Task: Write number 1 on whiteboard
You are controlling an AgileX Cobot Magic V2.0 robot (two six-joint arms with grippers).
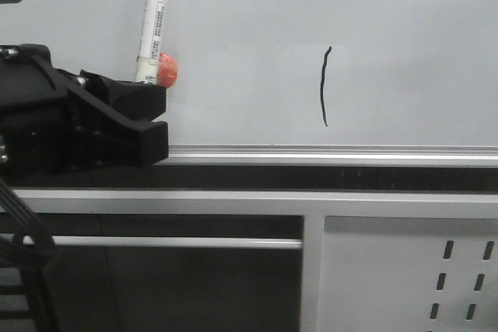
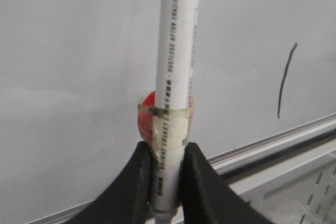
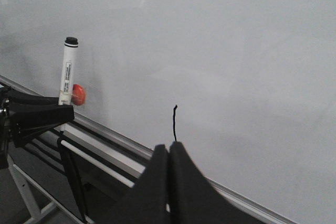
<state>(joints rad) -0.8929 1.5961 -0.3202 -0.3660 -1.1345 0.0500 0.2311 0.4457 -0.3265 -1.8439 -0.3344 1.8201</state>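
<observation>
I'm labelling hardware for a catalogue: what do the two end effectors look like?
Left end effector: matte black, blocky, angular body with thick wedge fingers; black cables hang below it in the front view. Right end effector: matching matte black fingers tapering to a point. No markings visible.

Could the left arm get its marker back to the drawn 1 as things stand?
Probably yes. The left end effector holds the marker upright left of the stroke, with only bare whiteboard between them.

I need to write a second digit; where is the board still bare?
Right of the number 1 the whiteboard is blank, as is the strip between it and the marker. It is crowded at the left gripper holding the marker.
</observation>
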